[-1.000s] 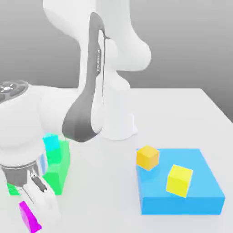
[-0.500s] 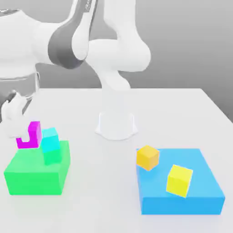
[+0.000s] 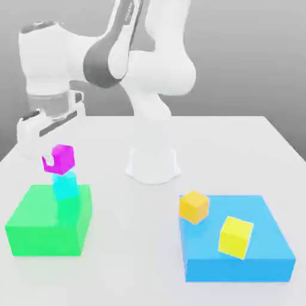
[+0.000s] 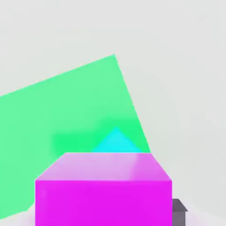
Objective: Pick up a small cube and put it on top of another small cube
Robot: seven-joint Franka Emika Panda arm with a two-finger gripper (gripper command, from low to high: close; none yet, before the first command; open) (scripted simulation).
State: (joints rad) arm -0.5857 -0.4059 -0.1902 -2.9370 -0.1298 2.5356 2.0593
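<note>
A Franka Panda arm (image 3: 128, 60) reaches out over a white table (image 3: 239, 149), its gripper (image 3: 55, 162) pinching a magenta cube (image 3: 61, 159) between the jaws. The white finger (image 3: 50, 165) sits against the left side of the cube in the exterior view; the other finger sits behind the cube and cannot be made out there.

Directly below the jaws stands the cyan cube (image 3: 66, 185), resting on the far corner of a large flat green block (image 3: 45, 230). The magenta cube sits just above the cyan one, turned at a marked angle to it; whether the two faces touch cannot be told.

From the hand view, the magenta cube (image 4: 103, 190) sits close under the camera, with a corner of the cyan cube (image 4: 116, 141) peeking out beyond it and the green block (image 4: 66, 110) spread out beneath.

Well apart from the jaws, toward the exterior view's right, lies a large blue block (image 3: 239, 251). A yellow cube (image 3: 235, 237) sits on top of it, and an orange cube (image 3: 194, 207) sits at its far corner, nearest the gripper's side.
</note>
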